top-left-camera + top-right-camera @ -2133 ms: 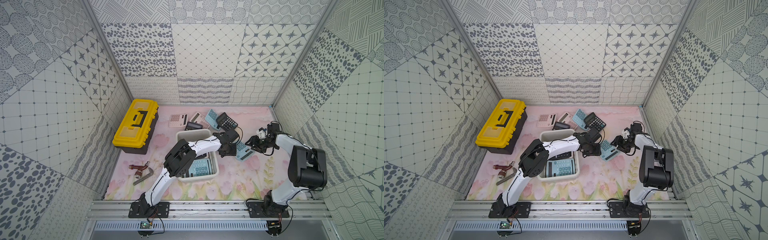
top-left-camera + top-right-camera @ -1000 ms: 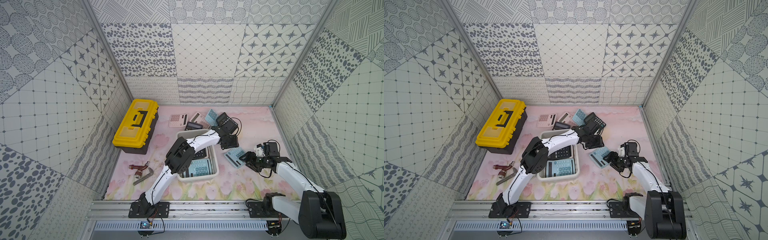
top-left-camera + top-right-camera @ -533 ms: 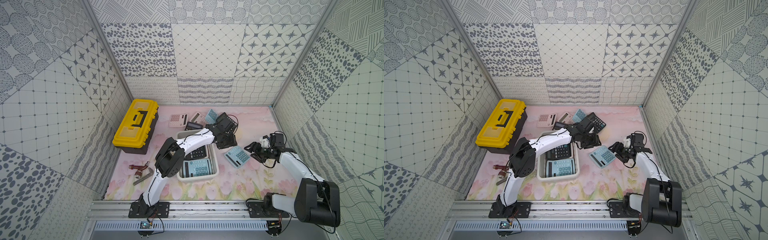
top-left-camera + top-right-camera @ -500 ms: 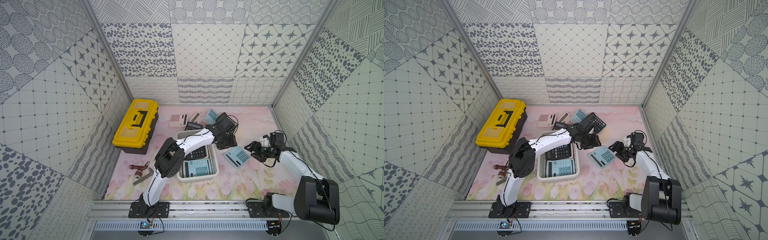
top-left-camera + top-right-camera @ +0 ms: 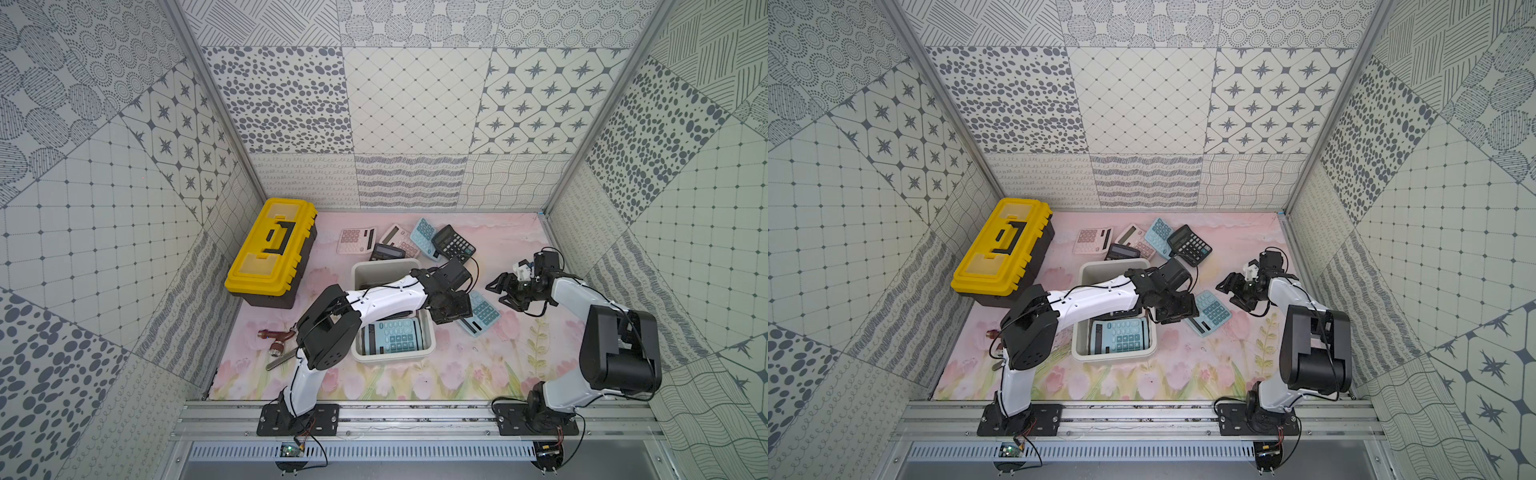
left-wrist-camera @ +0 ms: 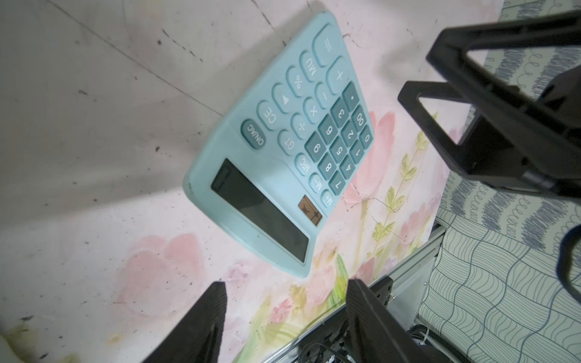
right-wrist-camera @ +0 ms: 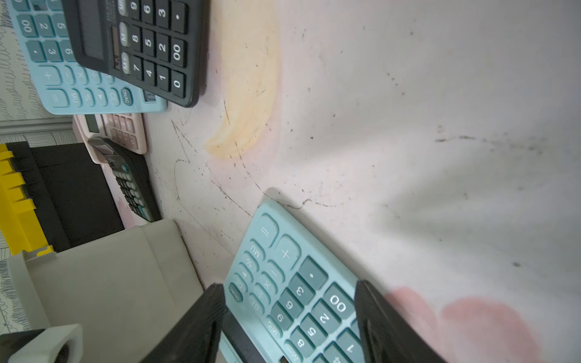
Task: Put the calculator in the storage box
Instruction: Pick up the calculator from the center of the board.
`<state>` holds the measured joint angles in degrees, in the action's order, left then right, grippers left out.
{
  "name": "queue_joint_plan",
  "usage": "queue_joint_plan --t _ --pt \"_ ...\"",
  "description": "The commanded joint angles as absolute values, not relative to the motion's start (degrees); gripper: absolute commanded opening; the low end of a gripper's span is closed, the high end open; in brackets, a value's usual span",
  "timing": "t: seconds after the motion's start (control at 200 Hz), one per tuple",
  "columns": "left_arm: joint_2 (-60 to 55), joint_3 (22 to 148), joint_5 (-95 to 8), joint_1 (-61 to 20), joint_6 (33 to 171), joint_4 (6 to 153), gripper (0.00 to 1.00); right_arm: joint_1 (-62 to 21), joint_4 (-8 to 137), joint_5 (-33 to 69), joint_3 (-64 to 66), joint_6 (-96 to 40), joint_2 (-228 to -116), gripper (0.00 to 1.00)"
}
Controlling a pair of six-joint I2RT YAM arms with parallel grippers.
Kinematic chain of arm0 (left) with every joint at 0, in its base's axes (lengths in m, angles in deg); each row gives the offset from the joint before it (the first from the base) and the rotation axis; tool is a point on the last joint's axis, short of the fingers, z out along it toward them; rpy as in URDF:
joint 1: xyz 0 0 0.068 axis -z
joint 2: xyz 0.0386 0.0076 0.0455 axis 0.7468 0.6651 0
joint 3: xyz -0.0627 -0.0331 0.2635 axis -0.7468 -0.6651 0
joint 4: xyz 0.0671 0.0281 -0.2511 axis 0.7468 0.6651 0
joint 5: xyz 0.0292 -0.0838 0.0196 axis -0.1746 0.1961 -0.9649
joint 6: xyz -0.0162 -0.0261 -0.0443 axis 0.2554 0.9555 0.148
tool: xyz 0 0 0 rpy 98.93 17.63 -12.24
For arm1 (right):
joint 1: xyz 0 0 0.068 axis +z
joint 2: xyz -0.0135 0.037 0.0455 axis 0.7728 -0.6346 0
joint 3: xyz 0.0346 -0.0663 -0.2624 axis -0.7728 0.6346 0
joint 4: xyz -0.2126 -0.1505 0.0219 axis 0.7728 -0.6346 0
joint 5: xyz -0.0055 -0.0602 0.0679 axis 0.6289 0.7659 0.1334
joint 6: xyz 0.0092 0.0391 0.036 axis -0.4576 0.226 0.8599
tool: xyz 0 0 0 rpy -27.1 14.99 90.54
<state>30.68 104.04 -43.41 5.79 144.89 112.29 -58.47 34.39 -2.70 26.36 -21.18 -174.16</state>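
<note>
Here the light blue calculator (image 5: pixel 482 313) lies flat, keys up, on the bench (image 5: pixel 478 374), just beside the white storage box (image 5: pixel 384 262) on the right arm's side. Another blue calculator (image 5: pixel 390 337) lies inside the box. The left claw (image 5: pixel 455 311) hangs open and empty at its display end. The right claw (image 5: pixel 498 291) gapes empty beside it.

enclosure is closed on three sides by walls (image 5: pixel 411 116) papered in grey-on-white patches: dots, stars, grids, waves, hatching. back corners are framed by metal posts (image 5: pixel 216 104). floor is covered by a pink floral mat (image 5: pixel 498 365), scuffed and stained. an aluminium rail (image 5: pixel 415 419) is mounted along the front. lighting is even.
</note>
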Motion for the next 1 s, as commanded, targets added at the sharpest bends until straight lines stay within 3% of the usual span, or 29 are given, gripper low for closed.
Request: queue_joint_plan --t 0.0,0.185,0.445,0.57,0.84,0.996 --pt "32.22 103.3 -44.29 6.66 150.35 109.21 0.65 -58.54 34.5 -2.49 24.25 -24.43 -177.32 0.71" --pt "34.56 104.02 -43.75 6.62 151.37 107.26 0.61 -58.2 34.92 -3.77 24.77 -25.55 -180.38 0.71" --pt "40.7 109.67 -41.76 5.33 151.44 108.36 0.51 -57.23 37.3 -5.85 32.42 -25.12 -176.57 0.7" --pt "40.69 110.11 -41.35 4.59 151.64 107.42 0.42 -57.05 38.06 -6.77 36.55 -25.02 -173.74 0.7" --pt "40.0 114.17 -41.11 3.98 148.84 111.03 0.09 -57.37 37.41 -6.32 38.58 -23.26 -166.83 0.7" --pt "37.3 114.68 -42.16 3.89 146.88 112.62 0.0 -57.86 34.84 -5.9 36.61 -22.06 -161.61 0.78"
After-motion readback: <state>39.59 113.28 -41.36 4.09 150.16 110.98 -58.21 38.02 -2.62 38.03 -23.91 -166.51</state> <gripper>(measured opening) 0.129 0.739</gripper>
